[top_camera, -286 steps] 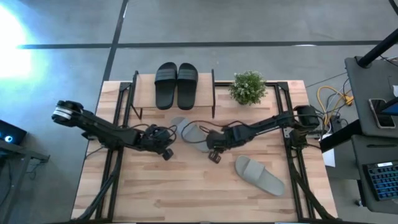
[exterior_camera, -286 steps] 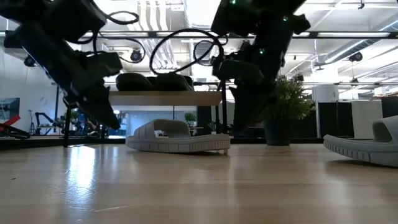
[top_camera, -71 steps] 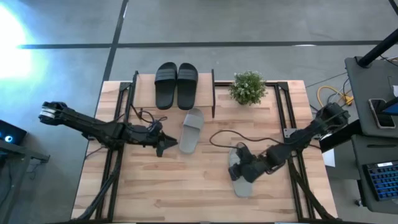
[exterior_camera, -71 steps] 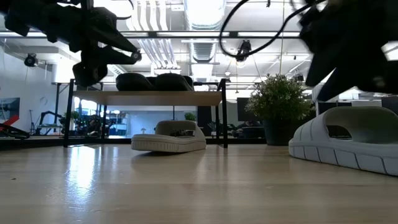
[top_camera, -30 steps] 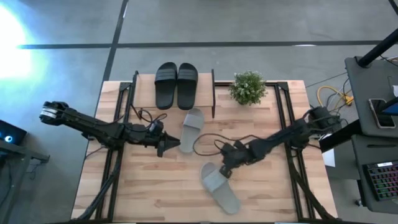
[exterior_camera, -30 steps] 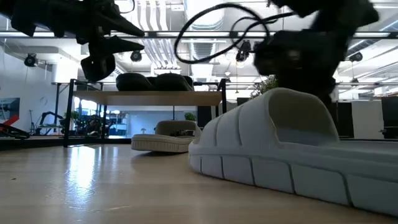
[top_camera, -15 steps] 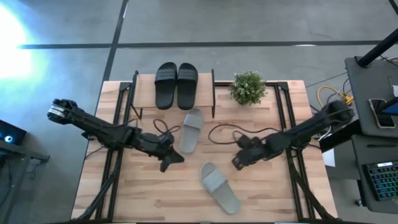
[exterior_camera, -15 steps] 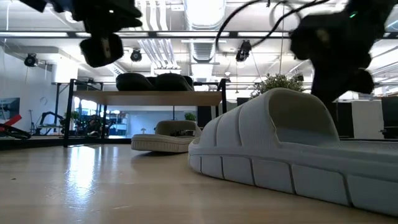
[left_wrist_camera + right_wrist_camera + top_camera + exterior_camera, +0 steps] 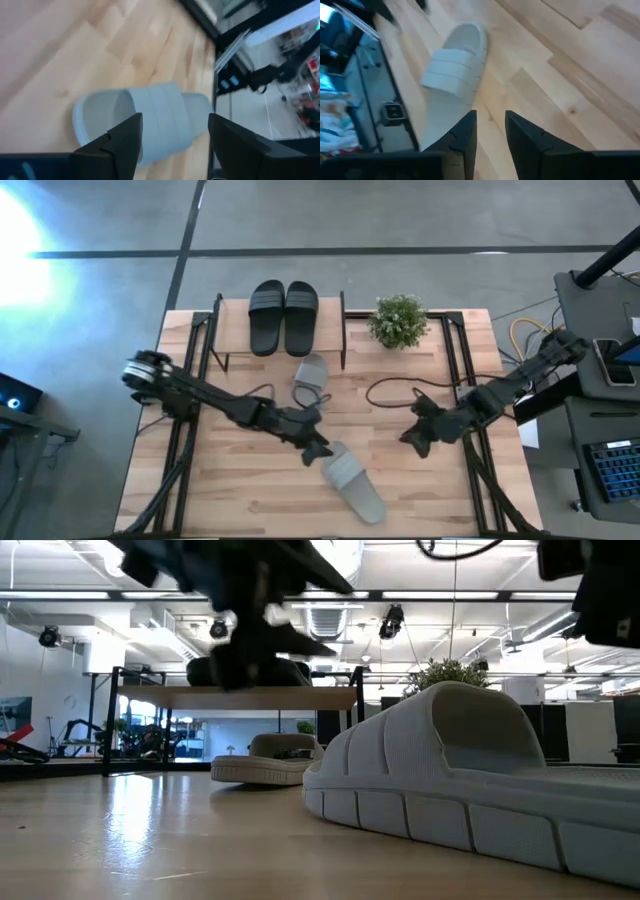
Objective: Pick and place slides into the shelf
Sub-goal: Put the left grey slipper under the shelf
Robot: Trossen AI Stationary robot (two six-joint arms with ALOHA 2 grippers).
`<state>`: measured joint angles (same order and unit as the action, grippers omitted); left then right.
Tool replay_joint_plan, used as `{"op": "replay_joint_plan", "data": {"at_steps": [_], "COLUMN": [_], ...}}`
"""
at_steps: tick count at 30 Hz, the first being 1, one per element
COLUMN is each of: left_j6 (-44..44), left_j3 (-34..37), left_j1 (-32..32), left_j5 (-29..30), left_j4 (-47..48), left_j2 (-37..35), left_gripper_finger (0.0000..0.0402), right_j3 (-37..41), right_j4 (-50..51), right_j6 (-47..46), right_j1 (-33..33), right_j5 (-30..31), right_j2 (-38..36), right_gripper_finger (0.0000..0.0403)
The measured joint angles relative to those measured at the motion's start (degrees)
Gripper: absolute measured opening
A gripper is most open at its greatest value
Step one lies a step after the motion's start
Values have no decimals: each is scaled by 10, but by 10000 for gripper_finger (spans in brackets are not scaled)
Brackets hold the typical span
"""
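Note:
Two black slides (image 9: 284, 315) lie side by side on the shelf's top board (image 9: 250, 697). One light grey slide (image 9: 312, 372) lies sole down on the table at the shelf's (image 9: 343, 330) front. The other grey slide (image 9: 352, 480) lies sole down toward the table's near edge and looms large in the low view (image 9: 470, 790). My left gripper (image 9: 318, 450) is open just short of that slide's far end; in the left wrist view the slide (image 9: 145, 117) shows beyond the gripper (image 9: 172, 145). My right gripper (image 9: 410, 438) hangs open to the slide's right, holding nothing (image 9: 490, 132).
A potted plant (image 9: 399, 320) stands at the back, right of the shelf. Black frame rails (image 9: 455, 370) run along both table sides. Loose cables (image 9: 385, 392) trail over the table's middle. Bare wood (image 9: 250, 500) lies at the near left.
My right gripper has left the near grey slide and drawn back toward the table's right edge, rising. The slide stays where it was set. My left gripper has swung from beside the slide at the shelf toward the near right, up to the near slide's far end.

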<state>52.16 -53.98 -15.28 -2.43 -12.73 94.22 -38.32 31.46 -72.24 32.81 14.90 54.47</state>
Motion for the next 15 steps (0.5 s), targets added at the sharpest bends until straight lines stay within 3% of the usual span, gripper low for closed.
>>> {"op": "replay_joint_plan", "data": {"at_steps": [6, 15], "left_j6": [58, 57], "left_j3": [-60, -95], "left_j1": [13, 19], "left_j5": [-122, -138], "left_j4": [-2, -3], "left_j2": [104, 142], "left_gripper_finger": [214, 215], "right_j3": [1, 1], "right_j4": [0, -2], "right_j6": [-8, -8], "right_j1": [29, 36], "right_j5": [35, 48], "right_j2": [-34, -14], "right_gripper_finger": [102, 98]}}
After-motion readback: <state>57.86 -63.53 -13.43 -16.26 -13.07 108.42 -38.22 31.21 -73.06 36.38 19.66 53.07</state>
